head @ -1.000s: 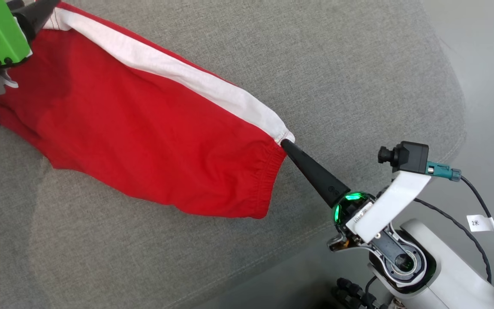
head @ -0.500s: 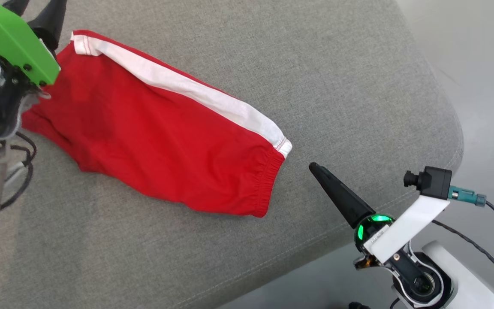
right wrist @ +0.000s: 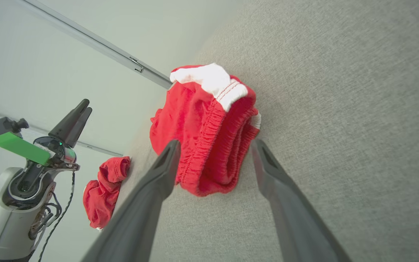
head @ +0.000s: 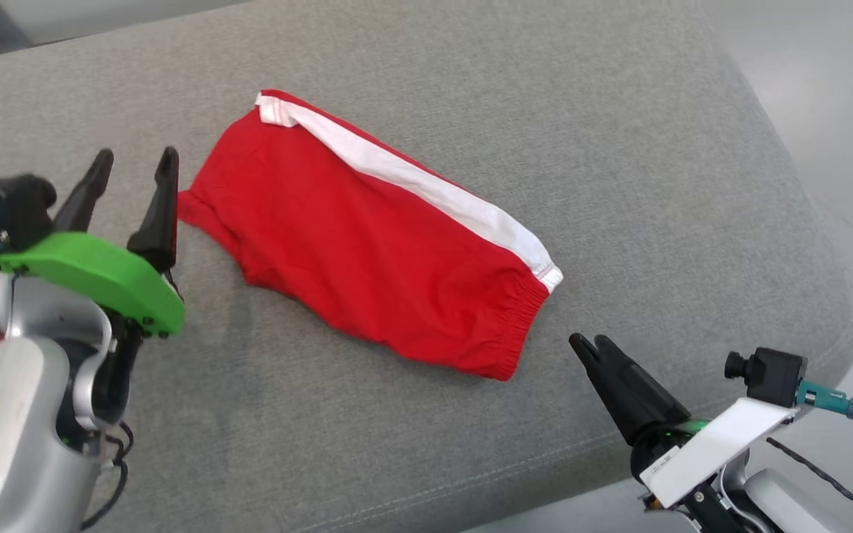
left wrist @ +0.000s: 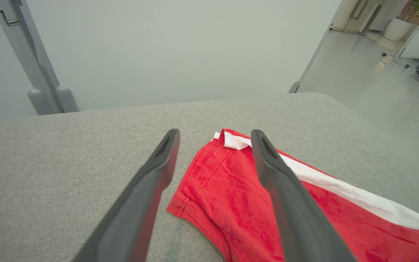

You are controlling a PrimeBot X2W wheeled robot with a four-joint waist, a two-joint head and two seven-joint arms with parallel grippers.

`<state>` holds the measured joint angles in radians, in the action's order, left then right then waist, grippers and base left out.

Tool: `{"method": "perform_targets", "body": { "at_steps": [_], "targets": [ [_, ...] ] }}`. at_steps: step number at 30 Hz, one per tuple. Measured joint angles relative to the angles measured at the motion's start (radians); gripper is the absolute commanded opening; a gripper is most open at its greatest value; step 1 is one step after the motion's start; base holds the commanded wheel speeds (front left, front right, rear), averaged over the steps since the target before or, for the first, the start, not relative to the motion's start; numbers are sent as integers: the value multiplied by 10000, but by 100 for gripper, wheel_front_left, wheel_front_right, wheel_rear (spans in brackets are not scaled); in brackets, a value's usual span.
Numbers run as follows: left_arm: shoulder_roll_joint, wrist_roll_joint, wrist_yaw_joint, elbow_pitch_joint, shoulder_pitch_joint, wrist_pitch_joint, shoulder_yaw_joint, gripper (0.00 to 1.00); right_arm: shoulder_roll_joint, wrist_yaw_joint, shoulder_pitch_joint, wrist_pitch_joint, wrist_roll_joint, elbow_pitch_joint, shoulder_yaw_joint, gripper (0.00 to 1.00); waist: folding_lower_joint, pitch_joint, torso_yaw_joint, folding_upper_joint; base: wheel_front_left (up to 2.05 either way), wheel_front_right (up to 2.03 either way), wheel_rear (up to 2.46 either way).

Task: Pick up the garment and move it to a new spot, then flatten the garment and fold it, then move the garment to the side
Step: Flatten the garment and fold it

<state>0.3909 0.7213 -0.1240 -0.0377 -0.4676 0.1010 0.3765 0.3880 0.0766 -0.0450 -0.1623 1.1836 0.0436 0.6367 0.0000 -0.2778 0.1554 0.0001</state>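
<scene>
On the grey woven upholstered cushion (head: 619, 148), the red fabric garment (head: 367, 252) with a white side stripe and gathered elastic edge lies flat, apparently folded in layers. Just off its ends, the left tool (head: 136, 157) and the right tool (head: 589, 342) stand open and empty. A shallow pinch could lift only the top layer and spill the fold. Dragging it rightward risks the cushion's rounded edge.

Red garment (head: 367, 252) w/ white stripe, folded flat, diagonal on grey cushion (head: 619, 148).
</scene>
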Motion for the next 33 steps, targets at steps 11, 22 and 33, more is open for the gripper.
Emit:
{"method": "perform_targets", "body": {
  "at_steps": [11, 22, 33],
  "targets": [
    [-752, -840, -2, 291, 2587, -1384, -474, 100, -1016, -169, 819, -395, 495, -268, 226, 100, 0, 682, -1433, 0, 0, 0, 0],
    [-1296, -857, -2, 955, 4126, -1695, -809, 100, -1929, -17, 1173, -453, 2151, -591, -25, 100, 0, 865, -2299, 0, 0, 0, 0],
    [-1273, -1755, -2, 1854, 4434, -1814, -1310, 100, -2268, 201, 1041, -449, 2963, -1570, -514, 100, 0, 617, -2219, 0, 0, 0, 0]
  ]
}}
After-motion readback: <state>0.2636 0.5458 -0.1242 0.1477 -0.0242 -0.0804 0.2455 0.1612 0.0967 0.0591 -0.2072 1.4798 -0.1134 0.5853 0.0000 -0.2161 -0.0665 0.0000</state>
